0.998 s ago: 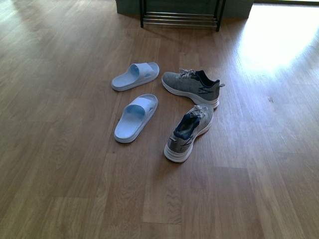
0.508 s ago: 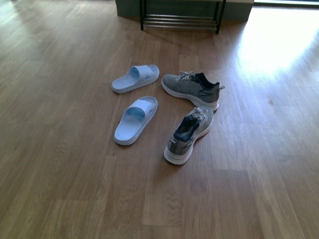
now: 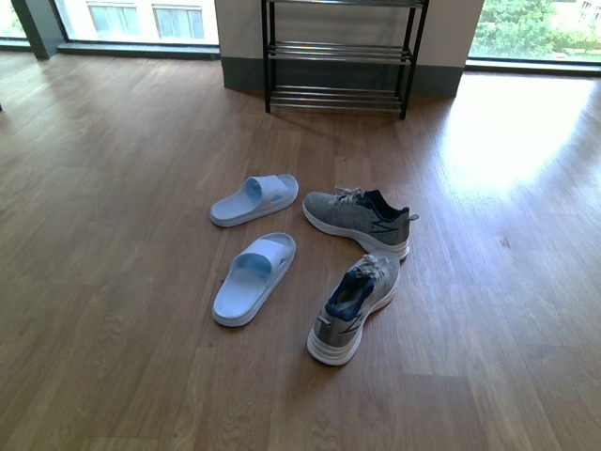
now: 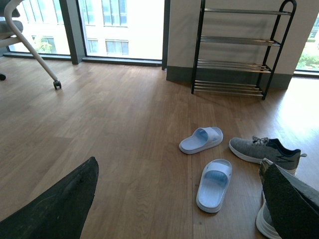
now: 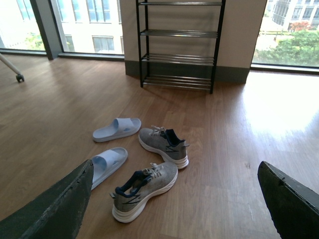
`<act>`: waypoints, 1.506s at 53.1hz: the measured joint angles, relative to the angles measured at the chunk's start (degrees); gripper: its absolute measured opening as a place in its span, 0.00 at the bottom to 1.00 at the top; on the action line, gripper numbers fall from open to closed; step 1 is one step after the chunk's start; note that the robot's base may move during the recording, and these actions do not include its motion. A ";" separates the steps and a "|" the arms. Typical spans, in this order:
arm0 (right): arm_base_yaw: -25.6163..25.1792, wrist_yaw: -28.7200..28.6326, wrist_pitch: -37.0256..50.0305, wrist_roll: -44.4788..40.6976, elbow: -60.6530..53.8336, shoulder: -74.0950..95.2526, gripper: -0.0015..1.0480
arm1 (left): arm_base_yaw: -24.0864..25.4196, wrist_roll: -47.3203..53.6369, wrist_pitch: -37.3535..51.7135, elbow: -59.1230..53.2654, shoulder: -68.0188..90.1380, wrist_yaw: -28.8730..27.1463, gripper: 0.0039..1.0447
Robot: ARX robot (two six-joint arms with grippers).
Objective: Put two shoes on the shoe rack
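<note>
Far sneaker, near sneaker: grey knit, white soles, upright, mid-floor. Far slide, near slide: pale blue, beside them. Shoe rack: black, chrome bars, floor's far edge.

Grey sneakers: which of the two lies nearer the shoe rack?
The crosswise grey sneaker, just right of the far slide, is nearer the shoe rack. The other sneaker lies closer to the robot, heel toward the camera.
</note>
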 joint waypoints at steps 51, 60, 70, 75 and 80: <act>0.00 0.00 0.00 0.02 0.00 0.00 0.91 | 0.00 0.02 -0.02 0.00 0.00 0.00 0.91; 0.00 -0.17 0.00 0.00 0.00 0.00 0.91 | 0.00 0.00 -0.02 0.00 0.00 -0.09 0.91; 0.00 -0.13 0.00 0.00 0.00 0.00 0.91 | 0.00 0.00 -0.02 0.00 0.00 -0.09 0.91; 0.00 0.09 0.00 0.02 0.00 0.00 0.91 | 0.00 0.02 0.00 0.00 0.00 0.07 0.91; 0.00 0.11 0.00 0.02 0.00 0.00 0.91 | 0.00 0.00 -0.02 0.00 0.00 0.04 0.91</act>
